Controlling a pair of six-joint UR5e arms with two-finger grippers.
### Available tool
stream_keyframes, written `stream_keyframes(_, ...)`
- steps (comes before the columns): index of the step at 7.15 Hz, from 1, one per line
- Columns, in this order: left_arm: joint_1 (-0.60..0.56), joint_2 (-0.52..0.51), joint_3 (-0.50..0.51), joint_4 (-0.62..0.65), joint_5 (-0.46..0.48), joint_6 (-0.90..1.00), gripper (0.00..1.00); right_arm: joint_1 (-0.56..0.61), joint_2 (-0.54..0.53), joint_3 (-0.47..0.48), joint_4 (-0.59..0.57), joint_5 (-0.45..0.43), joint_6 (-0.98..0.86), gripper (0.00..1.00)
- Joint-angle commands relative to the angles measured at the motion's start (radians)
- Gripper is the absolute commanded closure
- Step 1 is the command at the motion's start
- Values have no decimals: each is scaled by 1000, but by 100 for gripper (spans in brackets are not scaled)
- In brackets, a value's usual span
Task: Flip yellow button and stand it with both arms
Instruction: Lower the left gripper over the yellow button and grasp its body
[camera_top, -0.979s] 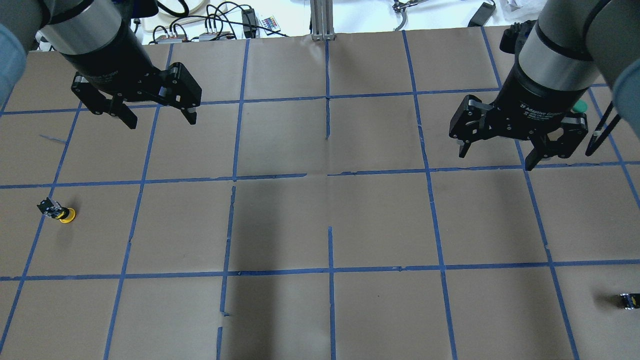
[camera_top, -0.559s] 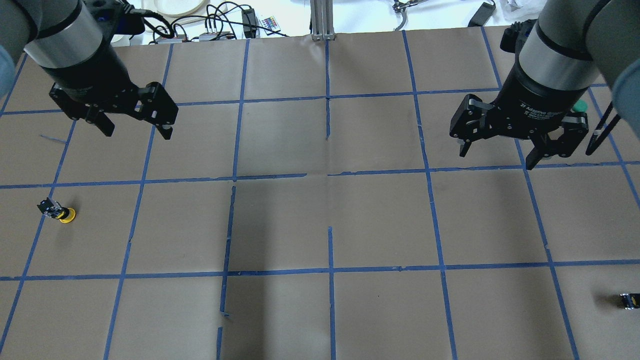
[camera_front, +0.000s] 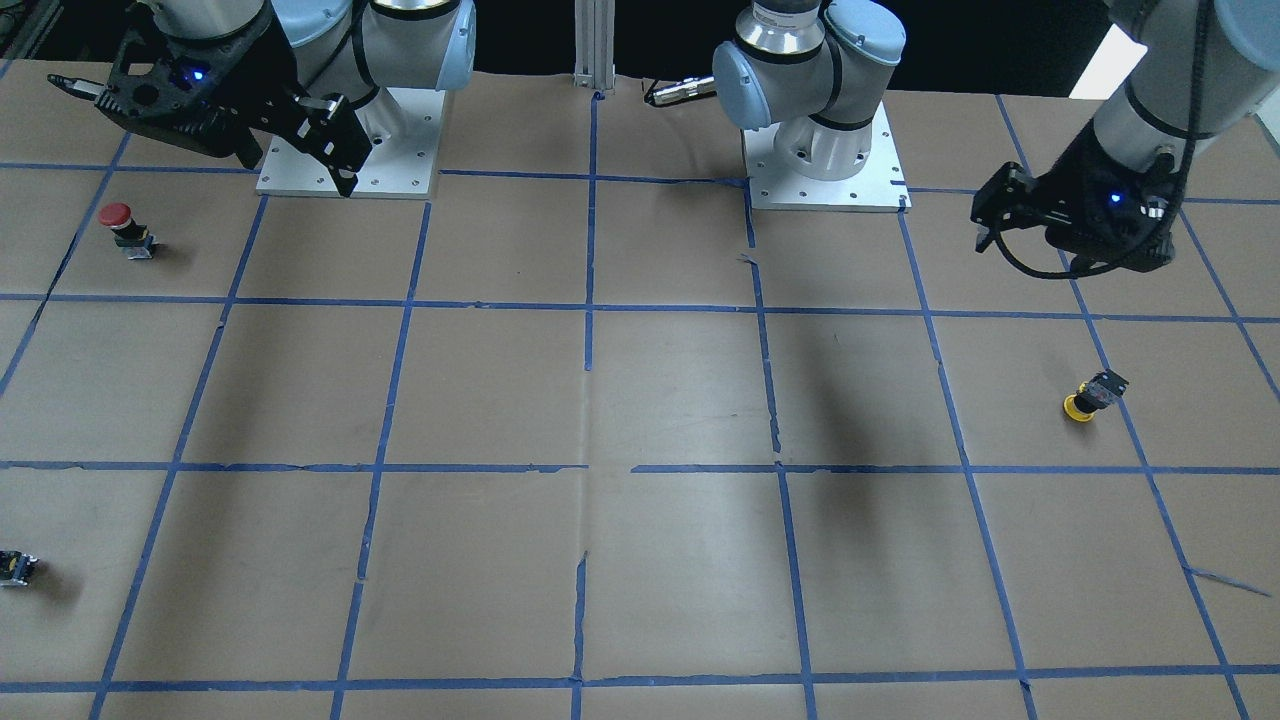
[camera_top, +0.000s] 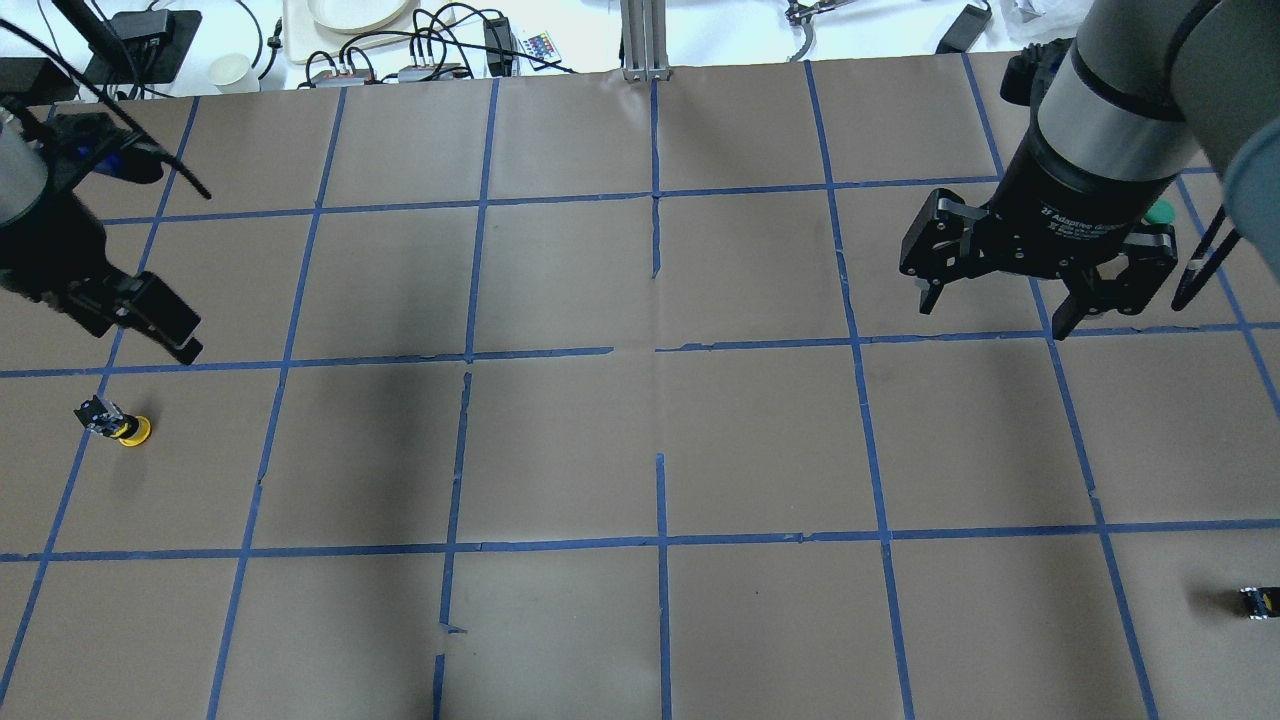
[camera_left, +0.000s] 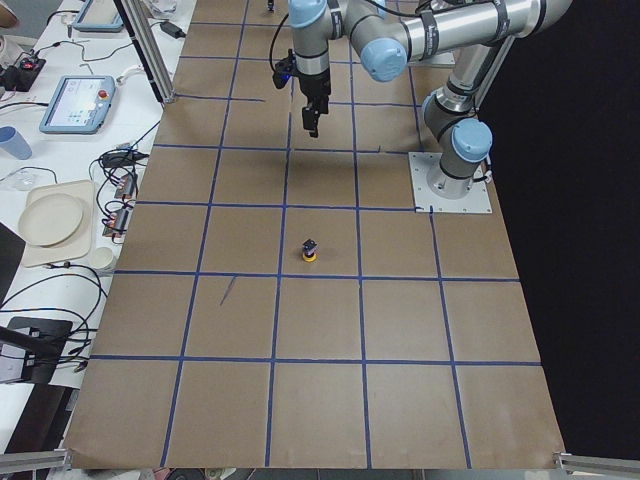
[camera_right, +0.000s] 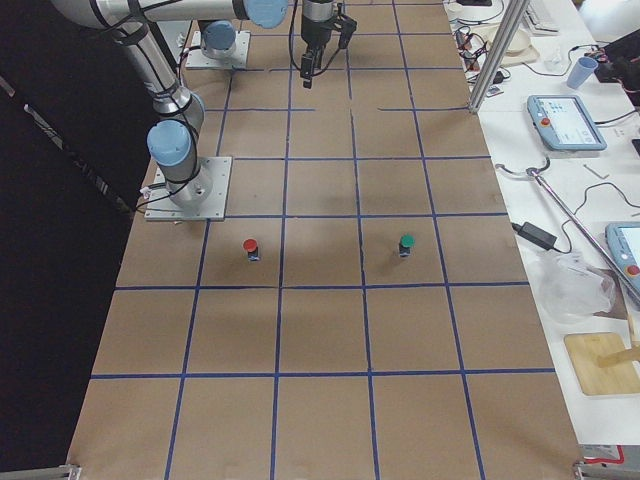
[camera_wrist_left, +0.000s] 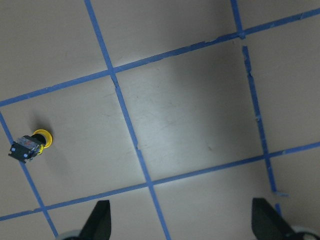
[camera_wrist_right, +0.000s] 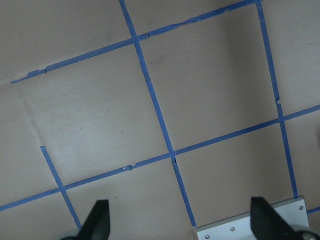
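Note:
The yellow button (camera_top: 122, 425) rests tilted on the brown paper at the table's left side, cap on the paper and black body up. It also shows in the front view (camera_front: 1088, 397), the left side view (camera_left: 310, 250) and the left wrist view (camera_wrist_left: 31, 145). My left gripper (camera_top: 135, 325) is open and empty. It hangs high above the paper, well clear of the button, and also shows in the front view (camera_front: 1065, 255) and the left wrist view (camera_wrist_left: 182, 225). My right gripper (camera_top: 993, 315) is open and empty, far off over the right side (camera_wrist_right: 180, 225).
A red button (camera_front: 118, 222) and a green button (camera_right: 405, 243) stand on the robot's right side. The green one is partly behind my right gripper in the overhead view. The red one's dark body shows at the right edge, its cap out of view. Cables and plates (camera_top: 350, 12) lie beyond the far edge.
My left arm has swung left and down in the overhead view, ending closer to the yellow button, still open. The right arm and the button have not moved.

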Motion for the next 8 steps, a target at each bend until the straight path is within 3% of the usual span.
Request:
stream_keyframes(1,170,-37,-144,273,-8,273,0,0,0,1,2,0,1,0)
stream_keyframes(2,245,-91,-160,387,-23,397,0,0,0,1,2,1,1,0)
stream_keyframes(4,351,-210,-150,407,-88,538,0,0,0,1,5,-1,1,0)
stream_keyframes(6,359,-334,-52,434,-100,641,0,2,-2,1,6,-1,2,0)
stream_keyframes(8,352,-347,-96,452,-91,665,0,2,0,1,5,-1,1,0)
